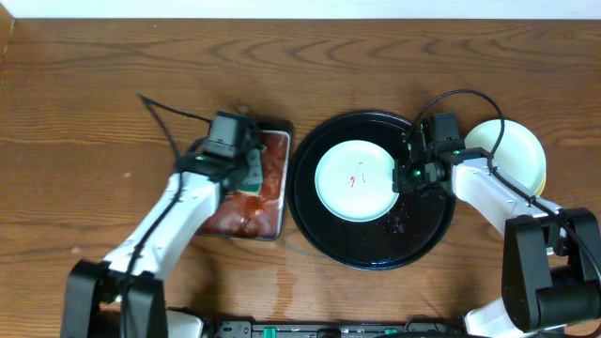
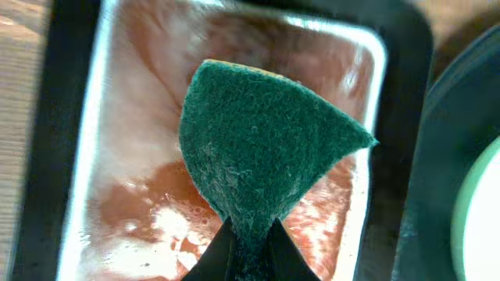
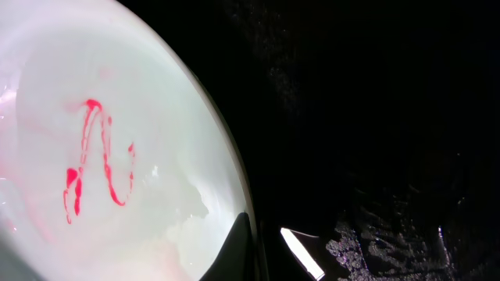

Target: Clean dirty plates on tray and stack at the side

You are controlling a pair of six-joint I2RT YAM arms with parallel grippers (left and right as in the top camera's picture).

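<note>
pale mint plate (image 1: pixel 340 192) with a red squiggle (image 1: pixel 356 176); black tray (image 1: pixel 376 246); dark green scouring pad (image 2: pixel 258 148); pale yellow plate (image 1: pixel 521 150); brown wood-grain surface (image 1: pixel 94 113).

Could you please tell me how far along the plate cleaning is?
Done: one pale yellow plate lies beside the black tray. In hand: the left gripper pinches a scouring pad over the metal tray; the right gripper is shut at the rim of the mint plate. Left: its red squiggle is unwiped, and it needs stacking.
</note>
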